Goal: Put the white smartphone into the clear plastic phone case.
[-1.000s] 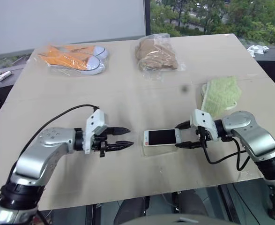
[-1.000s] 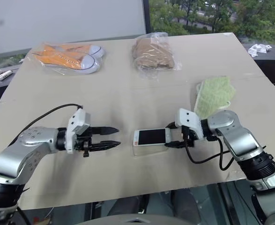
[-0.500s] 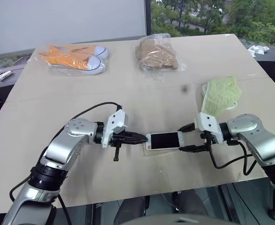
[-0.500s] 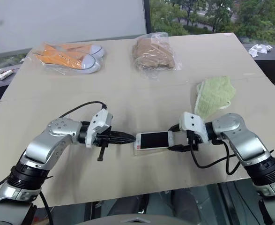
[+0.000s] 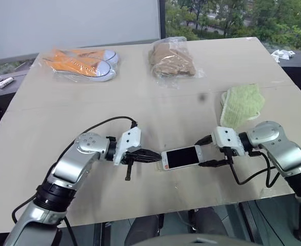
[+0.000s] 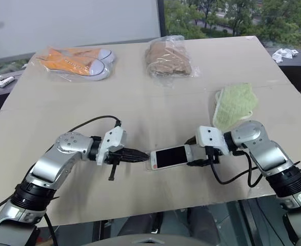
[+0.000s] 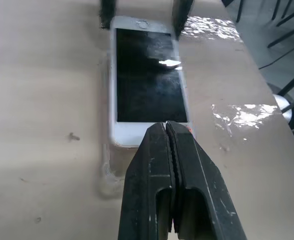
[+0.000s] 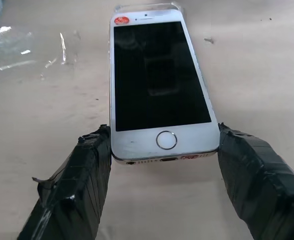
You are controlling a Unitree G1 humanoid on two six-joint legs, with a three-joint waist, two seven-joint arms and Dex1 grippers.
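The white smartphone (image 5: 181, 157) lies screen up near the table's front edge, slanted a little. My right gripper (image 5: 201, 153) is shut on its right end, one finger on each long side by the home button (image 8: 166, 139). My left gripper (image 5: 158, 157) is shut, and its joined fingertips (image 7: 166, 131) meet the phone's left end. The clear plastic phone case (image 7: 106, 172) lies flat under that end. Its glinting rim sticks out beside and past the phone (image 8: 147, 7).
At the back of the table (image 5: 63, 118) are orange shoes in a clear bag (image 5: 81, 62) and a brown item in a crinkly bag (image 5: 172, 59). A green cloth (image 5: 241, 102) lies just behind my right arm. The front edge runs close below both grippers.
My left gripper has shut and moved right, up to the phone's left end. The phone now sits more slanted in my right gripper, which has stayed in place.
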